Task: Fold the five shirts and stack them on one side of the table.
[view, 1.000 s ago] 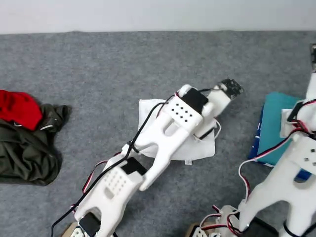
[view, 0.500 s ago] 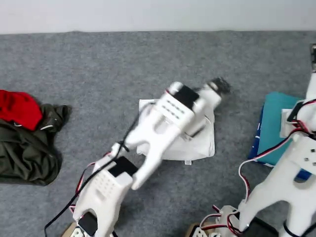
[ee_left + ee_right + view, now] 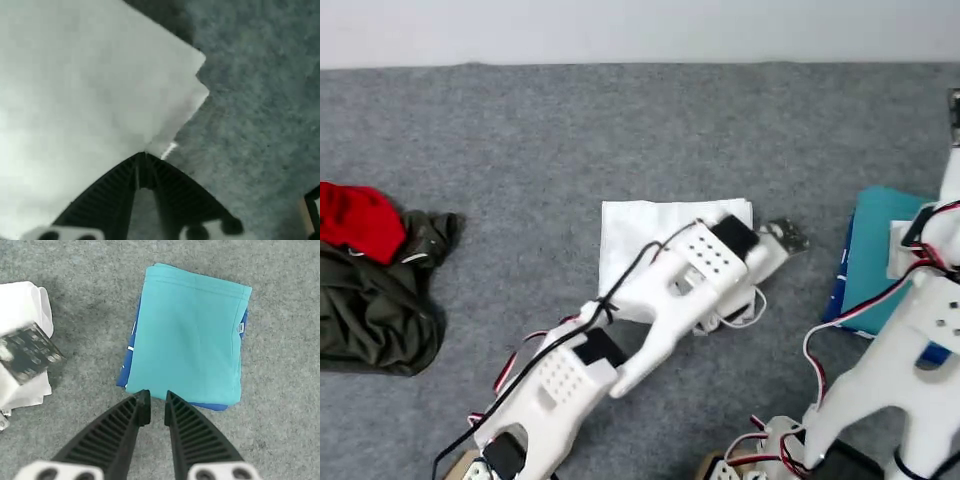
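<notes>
The left arm has swung back across the white shirt (image 3: 660,225) over the last second. Its wrist was out past the shirt's far corner and now sits lower, off the edge that faces the stack, so the far hem has come into the open.

The white shirt lies in the middle of the table (image 3: 620,120), folded into a flat rectangle, with the left arm slanting over its near part. In the left wrist view the left gripper (image 3: 145,159) has its jaws drawn together, the tips right at the shirt's hem beside a small label. I cannot tell whether they are pinching any cloth.

Off to the right arm's side, apart from the white shirt, a teal shirt (image 3: 192,335) lies folded squarely on a blue shirt (image 3: 129,371), which shows as a strip along one edge. The right gripper (image 3: 152,399) hangs above the near edge of that stack, jaws a narrow slit apart and holding nothing.

At the opposite end of the table a red shirt (image 3: 358,220) and an olive shirt (image 3: 375,310) lie touching in a crumpled heap.

By my reckoning two shirts are folded and stacked, and the white one looks folded but still has to join them. The red and olive shirts are not yet started.
</notes>
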{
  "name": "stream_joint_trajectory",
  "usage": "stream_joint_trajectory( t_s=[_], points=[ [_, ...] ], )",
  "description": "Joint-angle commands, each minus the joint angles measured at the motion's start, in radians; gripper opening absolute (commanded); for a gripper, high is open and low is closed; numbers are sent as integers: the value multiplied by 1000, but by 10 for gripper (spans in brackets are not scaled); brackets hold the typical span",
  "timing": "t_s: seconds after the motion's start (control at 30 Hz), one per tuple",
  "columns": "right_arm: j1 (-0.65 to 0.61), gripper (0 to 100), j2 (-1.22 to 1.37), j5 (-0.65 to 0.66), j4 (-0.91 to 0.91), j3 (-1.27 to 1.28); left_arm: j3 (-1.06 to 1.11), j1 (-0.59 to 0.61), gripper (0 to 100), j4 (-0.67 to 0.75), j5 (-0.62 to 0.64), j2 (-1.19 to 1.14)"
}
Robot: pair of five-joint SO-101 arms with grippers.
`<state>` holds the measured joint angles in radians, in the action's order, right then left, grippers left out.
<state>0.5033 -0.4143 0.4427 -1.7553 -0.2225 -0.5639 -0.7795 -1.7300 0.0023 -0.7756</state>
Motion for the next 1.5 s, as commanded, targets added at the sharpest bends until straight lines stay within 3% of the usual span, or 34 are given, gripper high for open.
stream_joint_trajectory(
  t_s=[0.0, 0.3, 0.5, 0.67, 0.83, 1.03, 1.23, 1.47],
  points=[
    [10, 64, -36, 6, -39, -3, -7, 6, 5, -23, -9, -21],
    [13, 64, -36, 9, -39, -3, 13, 77, 5, -26, -9, 219],
    [13, 64, -36, 11, -39, -3, 237, 92, 5, -25, -8, 408],
    [13, 64, -36, 11, -39, -3, 424, 195, 5, 8, -6, 505],
    [13, 64, -33, 11, -39, -3, 542, 319, 5, 124, -11, 525],
    [10, 64, -27, 11, -39, -3, 667, 331, 5, 199, -46, 423],
    [12, 64, -27, 11, -39, -3, 642, 396, 5, 244, -48, 377],
    [8, 64, -27, 11, -39, -3, 404, 391, 5, 44, -44, 379]
  ],
)
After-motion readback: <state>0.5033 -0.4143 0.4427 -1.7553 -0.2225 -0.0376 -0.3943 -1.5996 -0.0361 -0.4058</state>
